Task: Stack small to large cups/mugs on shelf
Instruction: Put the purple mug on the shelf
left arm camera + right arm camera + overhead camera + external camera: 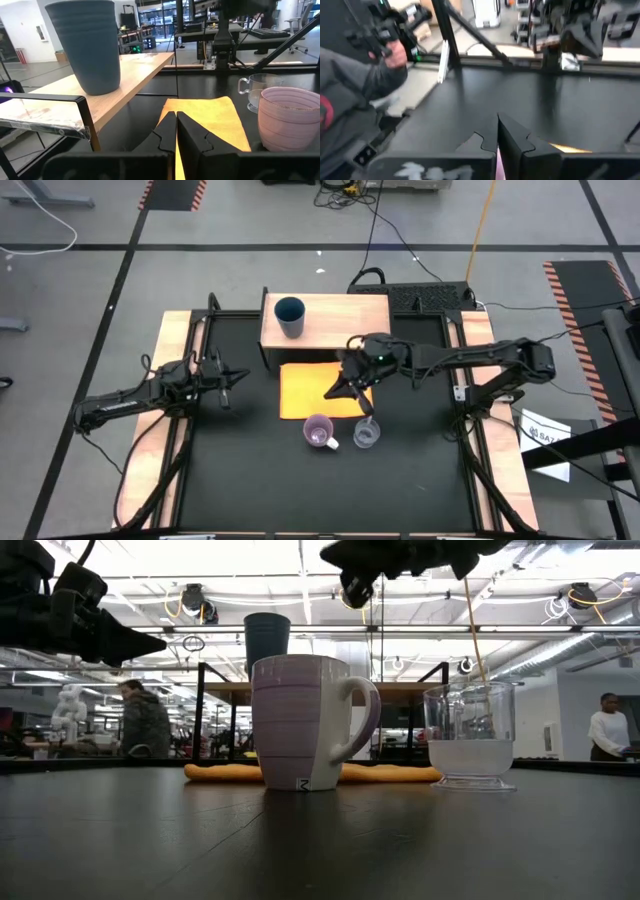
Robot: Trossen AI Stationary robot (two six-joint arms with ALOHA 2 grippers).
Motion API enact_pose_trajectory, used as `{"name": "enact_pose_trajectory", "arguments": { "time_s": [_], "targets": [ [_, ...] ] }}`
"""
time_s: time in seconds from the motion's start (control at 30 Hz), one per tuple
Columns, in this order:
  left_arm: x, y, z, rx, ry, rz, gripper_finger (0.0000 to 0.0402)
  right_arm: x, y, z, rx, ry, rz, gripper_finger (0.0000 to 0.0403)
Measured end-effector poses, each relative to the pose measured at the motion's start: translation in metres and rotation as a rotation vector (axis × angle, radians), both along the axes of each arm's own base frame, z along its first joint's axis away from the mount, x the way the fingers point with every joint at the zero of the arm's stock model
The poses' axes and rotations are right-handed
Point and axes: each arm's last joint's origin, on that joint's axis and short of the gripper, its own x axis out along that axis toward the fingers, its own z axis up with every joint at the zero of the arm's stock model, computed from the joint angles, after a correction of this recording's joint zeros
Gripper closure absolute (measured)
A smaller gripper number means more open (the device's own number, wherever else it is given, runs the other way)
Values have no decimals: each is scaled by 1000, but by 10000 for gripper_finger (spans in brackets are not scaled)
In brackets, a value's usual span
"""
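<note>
Fingers pressed together and holding nothing, the right gripper (335,391) hangs over the orange sheet (305,395), just behind the lilac mug (319,431) and the clear cup (366,434), which stand side by side on the black table (250,470). The left gripper (243,375) waits at the table's left, also closed and empty. The blue tumbler (289,316) stands upright on the wooden shelf (345,315).

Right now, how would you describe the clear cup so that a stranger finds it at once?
Find the orange sheet in front of the wooden shelf. Just past its near right corner stand two cups. The clear cup is the right one, see-through, unlike the lilac mug beside it.
</note>
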Motion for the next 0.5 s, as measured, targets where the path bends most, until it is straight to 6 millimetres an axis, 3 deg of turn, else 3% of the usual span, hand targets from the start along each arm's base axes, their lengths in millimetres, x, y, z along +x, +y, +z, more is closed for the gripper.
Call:
{"name": "enact_pose_trajectory", "arguments": {
  "time_s": [0.27,0.5],
  "targets": [
    [0,0,0,7,1,0,385,8,1,-5,0,39,-38,403],
    [0,0,0,9,2,0,385,15,0,14,-49,79,-56,403]
  ]
}}
